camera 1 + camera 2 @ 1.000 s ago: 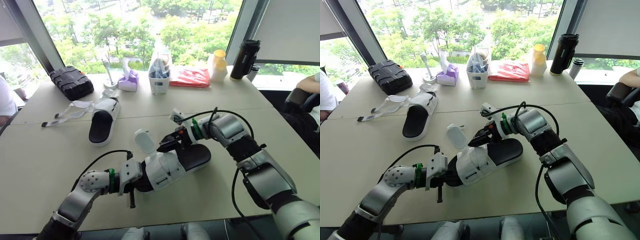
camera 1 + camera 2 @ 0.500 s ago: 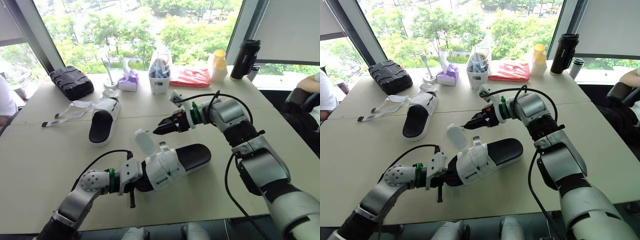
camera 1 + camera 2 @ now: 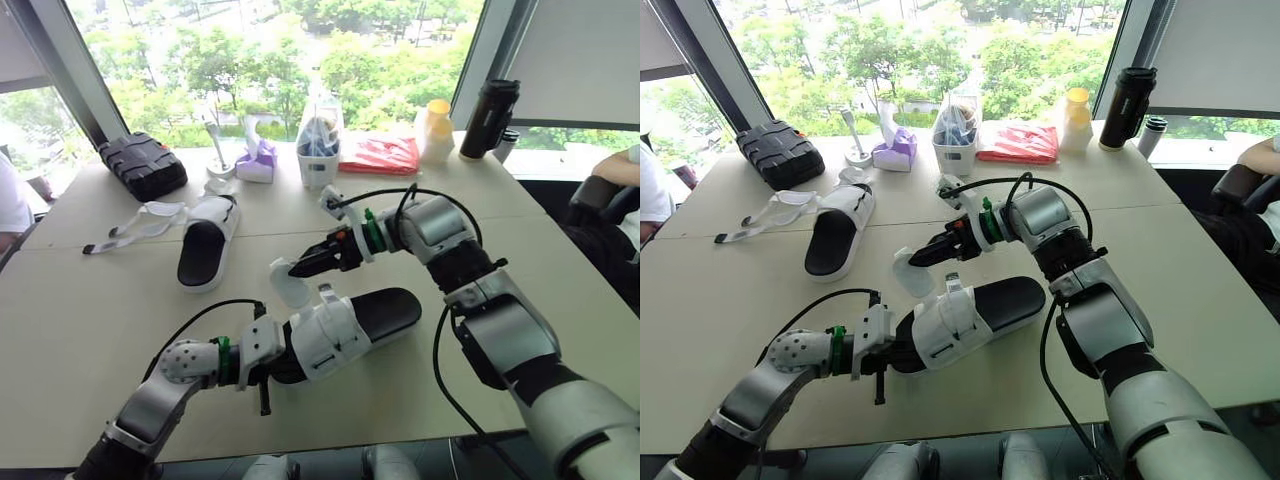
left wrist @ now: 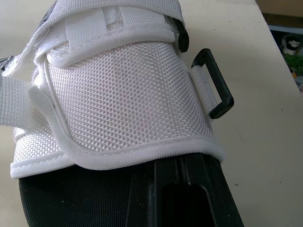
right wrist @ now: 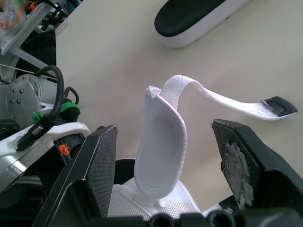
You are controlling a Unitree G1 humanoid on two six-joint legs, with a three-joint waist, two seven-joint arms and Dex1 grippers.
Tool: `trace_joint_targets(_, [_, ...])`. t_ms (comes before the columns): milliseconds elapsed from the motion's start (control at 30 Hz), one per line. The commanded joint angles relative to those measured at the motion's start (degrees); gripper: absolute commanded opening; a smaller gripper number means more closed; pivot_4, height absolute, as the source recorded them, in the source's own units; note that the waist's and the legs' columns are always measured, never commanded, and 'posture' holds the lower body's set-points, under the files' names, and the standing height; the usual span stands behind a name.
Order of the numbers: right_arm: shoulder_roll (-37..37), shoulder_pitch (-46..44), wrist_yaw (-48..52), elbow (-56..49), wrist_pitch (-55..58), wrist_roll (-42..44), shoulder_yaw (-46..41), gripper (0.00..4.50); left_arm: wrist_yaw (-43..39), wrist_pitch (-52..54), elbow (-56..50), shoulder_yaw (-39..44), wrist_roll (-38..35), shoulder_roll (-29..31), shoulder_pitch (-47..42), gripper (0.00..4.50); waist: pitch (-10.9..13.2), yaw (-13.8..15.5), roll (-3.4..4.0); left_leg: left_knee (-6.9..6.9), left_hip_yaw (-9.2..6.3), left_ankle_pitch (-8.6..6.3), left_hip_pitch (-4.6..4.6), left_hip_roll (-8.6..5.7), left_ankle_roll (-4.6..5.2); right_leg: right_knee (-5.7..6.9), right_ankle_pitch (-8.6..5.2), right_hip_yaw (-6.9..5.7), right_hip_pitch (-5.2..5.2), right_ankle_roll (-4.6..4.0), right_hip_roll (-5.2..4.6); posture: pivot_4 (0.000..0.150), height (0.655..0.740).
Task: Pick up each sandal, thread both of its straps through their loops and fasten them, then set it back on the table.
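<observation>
The near sandal (image 3: 345, 325), black-soled with a white upper, lies mid-table. My left gripper (image 3: 268, 368) is shut on its end nearest me, and the left wrist view shows the white woven upper (image 4: 128, 94) and a black loop (image 4: 211, 85) at its side. A white padded flap (image 5: 161, 142) stands up from the upper, with a loose strap (image 5: 227, 101) trailing off it. My right gripper (image 3: 292, 270) is open, one finger on each side of that flap. The second sandal (image 3: 205, 240) lies at the far left, its straps (image 3: 140, 220) spread loose.
Along the window edge stand a black case (image 3: 143, 163), a purple tissue box (image 3: 258, 160), a white tub (image 3: 318, 150), a red bag (image 3: 378, 153), a yellow bottle (image 3: 436, 130) and a black flask (image 3: 489, 118). A person's sleeve (image 3: 12, 205) shows at left, an arm (image 3: 615, 170) at right.
My right gripper has lifted off the near sandal's upper and moved left to the upright flap. The left arm and the sandal have stayed put.
</observation>
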Motion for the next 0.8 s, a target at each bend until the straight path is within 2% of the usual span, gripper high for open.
trace_joint_targets(33, [1.53, -1.18, 2.64, 3.35, -2.53, -1.58, 0.86, 3.39, 1.42, 2.84, 3.31, -2.29, 3.71, 0.62, 1.83, 0.00, 0.00, 0.00, 0.00, 0.00, 0.00, 0.00, -0.01, 0.00, 0.00, 0.00, 0.00, 0.00, -0.01, 0.00, 0.00, 0.150, 0.7400])
trace_joint_targets(300, [7.86, -4.64, 10.06, 13.64, -4.72, -2.55, 0.43, 3.39, 1.84, 3.17, 2.71, -1.71, 3.56, 1.03, 2.45, 0.00, 0.01, -0.34, 0.02, -0.01, 0.00, 0.00, -0.01, -0.03, 0.00, 0.03, 0.01, 0.01, -0.05, 0.01, 0.00, 0.150, 0.7400])
trace_joint_targets(567, [13.40, -11.81, 7.13, 26.43, -8.19, -2.34, -7.73, 3.39, 2.26, 3.22, 2.54, -1.45, 3.74, 0.86, 2.84, 0.00, 0.01, -0.71, 0.03, -0.02, -0.09, 0.00, 0.00, -0.05, -0.01, 0.09, 0.01, 0.02, -0.07, 0.00, 0.01, 0.150, 0.7400])
trace_joint_targets(800, [14.58, -14.46, 6.92, 29.85, -9.02, -3.24, -12.07, 3.39, 2.42, 3.19, 2.41, -1.28, 3.89, 0.70, 3.06, 0.00, 0.01, -1.11, 0.03, -0.03, -0.14, 0.00, -0.01, -0.10, -0.01, 0.10, 0.01, 0.02, -0.07, 0.00, 0.00, 0.150, 0.7400])
